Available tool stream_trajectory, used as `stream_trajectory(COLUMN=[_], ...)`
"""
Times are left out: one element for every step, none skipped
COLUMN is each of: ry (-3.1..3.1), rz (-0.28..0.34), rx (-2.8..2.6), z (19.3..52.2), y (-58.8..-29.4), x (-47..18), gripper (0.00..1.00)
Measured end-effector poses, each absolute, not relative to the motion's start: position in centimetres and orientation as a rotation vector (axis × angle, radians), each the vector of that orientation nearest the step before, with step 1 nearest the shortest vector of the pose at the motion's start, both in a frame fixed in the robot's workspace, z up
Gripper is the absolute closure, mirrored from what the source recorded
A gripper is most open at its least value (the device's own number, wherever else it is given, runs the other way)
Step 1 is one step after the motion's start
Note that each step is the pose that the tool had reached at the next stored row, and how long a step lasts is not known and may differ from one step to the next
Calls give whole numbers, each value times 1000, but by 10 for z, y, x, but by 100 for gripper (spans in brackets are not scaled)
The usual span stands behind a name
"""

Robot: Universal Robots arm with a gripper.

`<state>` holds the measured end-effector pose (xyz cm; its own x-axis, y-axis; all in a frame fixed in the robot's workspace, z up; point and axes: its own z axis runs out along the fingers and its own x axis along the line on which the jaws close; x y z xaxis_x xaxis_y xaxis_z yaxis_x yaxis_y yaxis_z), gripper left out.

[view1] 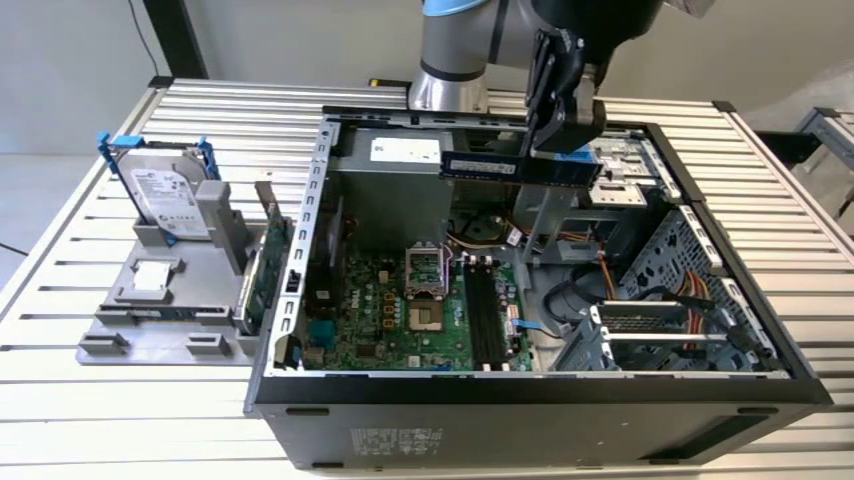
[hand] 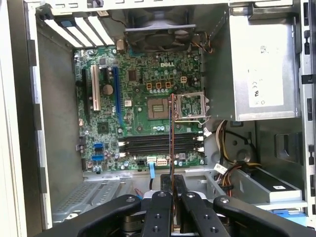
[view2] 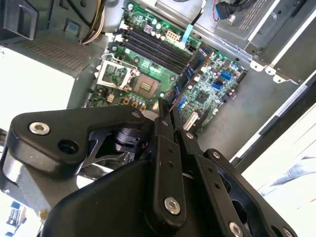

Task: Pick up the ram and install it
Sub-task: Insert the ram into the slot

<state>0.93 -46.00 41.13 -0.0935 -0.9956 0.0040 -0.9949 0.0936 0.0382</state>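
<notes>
Exterior view: jaws clamped on the ram (view1: 487,166), stick level between them, memory slots (view1: 487,315) well below the jaws; carry step in hand, and seating likely calls for turning it parallel to them.

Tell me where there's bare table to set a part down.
Bare slatted table lies on the camera side of the grey fixture, at the exterior view's left of the computer case, and along the case's right. Crowded: inside the case, motherboard and cables, with the end effector holding the ram above.
</notes>
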Motion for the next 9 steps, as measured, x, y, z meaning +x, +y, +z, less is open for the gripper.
stream_trajectory(ry=[-2301, -2301, -2299, -2299, -2298, -2298, -2297, -2296, -2296], rz=[-40, -40, -40, -40, -40, -40, -40, -40, -40], rx=[2096, 2097, 2098, 2099, 2100, 2100, 2101, 2102, 2102], z=[411, 411, 411, 411, 411, 411, 411, 411, 411], y=[-460, -459, -458, -458, -458, -458, -458, -458, -458], x=[9, 9, 9, 9, 9, 9, 9, 9, 9], gripper=[100, 100, 100, 100, 100, 100, 100, 100, 100])
